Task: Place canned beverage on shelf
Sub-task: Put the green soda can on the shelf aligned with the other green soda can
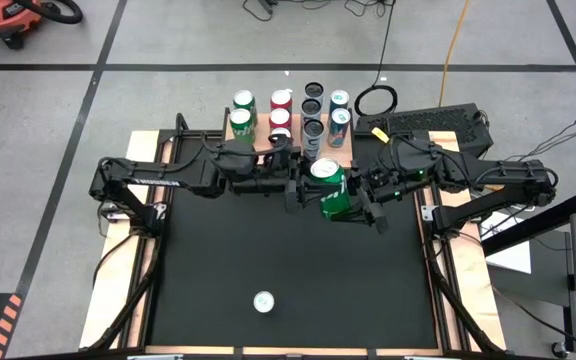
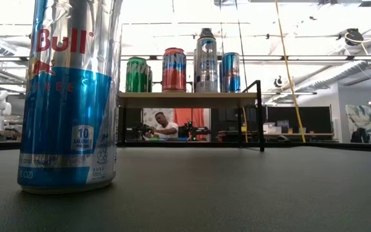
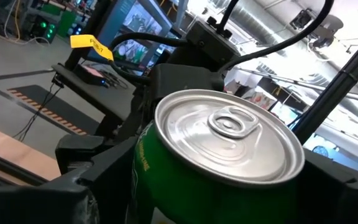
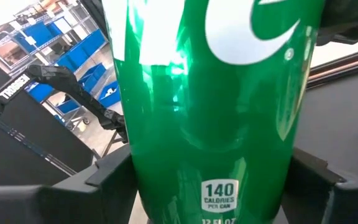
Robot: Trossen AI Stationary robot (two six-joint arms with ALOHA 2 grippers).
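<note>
A green can [image 1: 330, 190] hangs in the air over the table's far middle, just in front of the shelf [image 1: 268, 148]. My right gripper [image 1: 360, 195] comes from the right and is shut on it. My left gripper [image 1: 303, 190] comes from the left and is closed on the can. Its fingers [image 3: 95, 177] stand on either side of the can's upper part, below the silver lid [image 3: 229, 140]. The shelf board [image 2: 185, 99] bears several upright cans [image 2: 174, 69]: green, red, silver and blue. My right gripper pinches the green can's round wall [image 4: 160, 168] between its two fingers [image 4: 107, 171], one on each side. The fingers come about level from the table's right and lie across the can. The can is lifted clear of the table, tilted. My left gripper: its fingers touch the can.
A tall blue and silver can [image 1: 263, 301] stands alone near the table's front edge, looming large in the low view [image 2: 69, 96]. The black table [image 1: 268, 250] lies bare between it and the arms. A person [image 2: 166, 126] sits far behind the shelf.
</note>
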